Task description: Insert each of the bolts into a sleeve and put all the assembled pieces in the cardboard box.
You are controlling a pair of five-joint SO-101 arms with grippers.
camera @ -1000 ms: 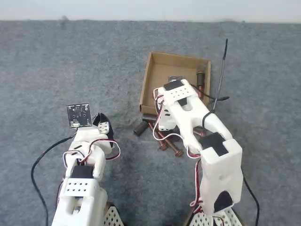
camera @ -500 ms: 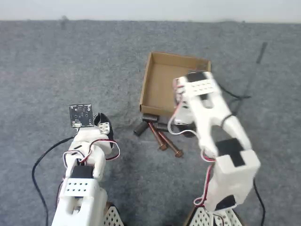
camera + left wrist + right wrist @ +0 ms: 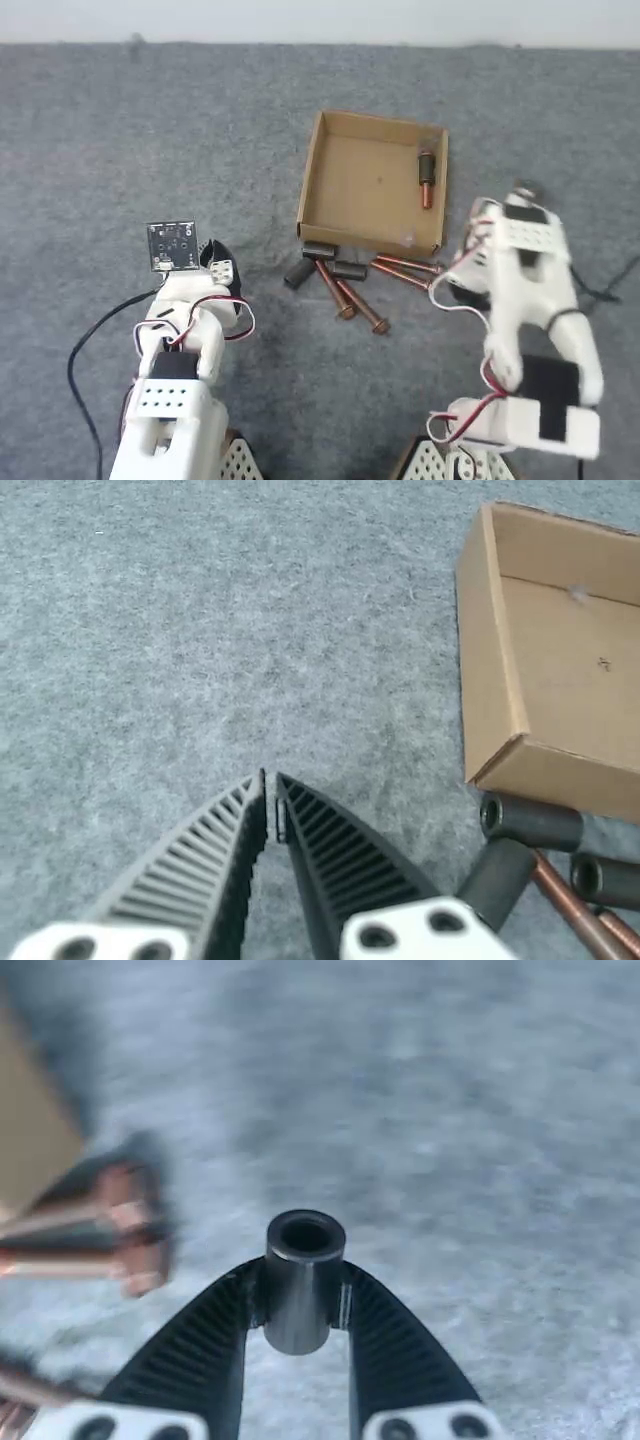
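Observation:
The cardboard box [image 3: 360, 180] holds one bolt pushed into a sleeve [image 3: 427, 178] near its right wall. In front of the box lie three loose black sleeves [image 3: 318, 250] and several copper bolts [image 3: 362, 307]; they also show in the left wrist view as sleeves [image 3: 528, 822] beside the box [image 3: 500, 680]. My right gripper [image 3: 305, 1295] is shut on a black sleeve [image 3: 302, 1280], held upright above the carpet. The right arm [image 3: 522, 270] stands right of the box. My left gripper [image 3: 268, 792] is shut and empty, left of the parts [image 3: 215, 262].
Grey carpet covers the table, with open floor left of the box and behind it. Two bolt heads [image 3: 135, 1245] lie near the held sleeve. A black cable [image 3: 610, 285] runs off to the right of the right arm.
The right arm has swung from over the box to its right side, with a sleeve in its gripper. The assembled piece in the box is uncovered. The left arm stayed still.

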